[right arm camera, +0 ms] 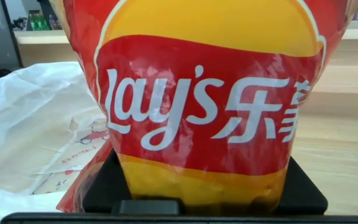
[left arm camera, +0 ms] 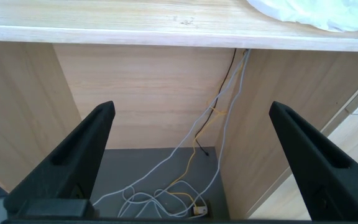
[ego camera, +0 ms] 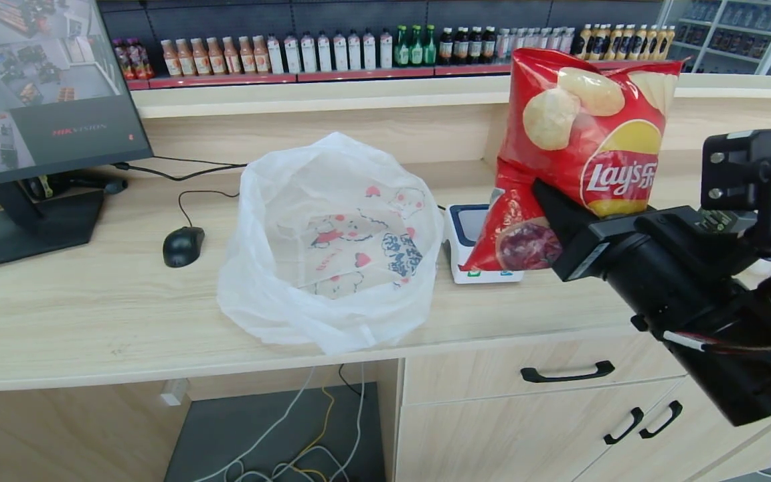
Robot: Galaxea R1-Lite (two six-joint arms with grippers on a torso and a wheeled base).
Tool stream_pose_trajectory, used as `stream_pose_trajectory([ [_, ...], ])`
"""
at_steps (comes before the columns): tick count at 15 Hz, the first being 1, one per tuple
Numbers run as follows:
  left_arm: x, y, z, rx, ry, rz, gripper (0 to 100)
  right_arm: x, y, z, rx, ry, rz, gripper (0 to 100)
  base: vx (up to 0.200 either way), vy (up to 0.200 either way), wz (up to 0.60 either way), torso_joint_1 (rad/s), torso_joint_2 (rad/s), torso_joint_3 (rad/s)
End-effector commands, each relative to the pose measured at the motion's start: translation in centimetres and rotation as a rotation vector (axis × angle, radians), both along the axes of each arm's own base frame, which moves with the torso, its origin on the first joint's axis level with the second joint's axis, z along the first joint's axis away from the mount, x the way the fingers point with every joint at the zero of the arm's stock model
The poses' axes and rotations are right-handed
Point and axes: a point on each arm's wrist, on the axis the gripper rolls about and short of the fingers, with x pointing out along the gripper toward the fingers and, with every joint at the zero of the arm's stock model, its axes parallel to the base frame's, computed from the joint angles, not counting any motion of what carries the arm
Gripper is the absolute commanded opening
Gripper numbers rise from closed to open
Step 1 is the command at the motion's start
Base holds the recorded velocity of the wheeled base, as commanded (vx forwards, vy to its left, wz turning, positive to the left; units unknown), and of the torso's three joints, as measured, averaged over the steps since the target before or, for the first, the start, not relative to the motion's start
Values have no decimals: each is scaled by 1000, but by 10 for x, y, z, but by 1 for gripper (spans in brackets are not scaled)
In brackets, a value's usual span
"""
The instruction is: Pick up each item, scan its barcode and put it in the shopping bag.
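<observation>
Light wooden counter [ego camera: 91,314] of a small shop fills the scene, and a long shelf of bottles [ego camera: 372,50] runs along the wall behind it. A red bag of chips [ego camera: 579,147] is held upright in the air above the right part of the counter. The right gripper [ego camera: 576,217] has it by the lower end. Its black fingers press on both sides of the bag, and in the right wrist view the yellow bottom of the bag sits between them.

The lower left corner of the bag hangs in front of a small white scanner [ego camera: 464,234] and hides its right side. I cannot tell if the bag touches it. The scanner stands on the counter, just beside the shopping bag [ego camera: 332,241]. This shopping bag is of thin white plastic with pink cartoon figures. Its mouth is open upward, and it stands near the front edge of the counter, to the left of the chips.

Further left lie a black mouse [ego camera: 183,246] with its cable, and then a monitor [ego camera: 37,87] on a black foot.

The left gripper [left arm camera: 191,109] is higher than the counter top, facing the open space under it, where loose cables [left arm camera: 185,186] lie on the floor. Its two fingers stand wide apart, and the cables are seen between them.
</observation>
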Motion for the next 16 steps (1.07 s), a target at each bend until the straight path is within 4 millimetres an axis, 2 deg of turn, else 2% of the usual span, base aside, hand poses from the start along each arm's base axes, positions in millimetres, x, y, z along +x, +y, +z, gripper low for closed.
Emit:
stream_pose_trajectory([
  [1, 0, 0, 0, 0, -1, 0, 100, -4, 6, -9, -19, 21, 28, 0, 0, 0, 0, 0, 0, 0],
  [3, 0, 0, 0, 0, -1, 0, 100, -9, 12, -8, -14, 13, 58, 0, 0, 0, 0, 0, 0, 0],
  [16, 0, 0, 0, 0, -1, 0, 100, -9, 12, -4, 2, -14, 72, 0, 0, 200, 0, 2, 2, 3],
])
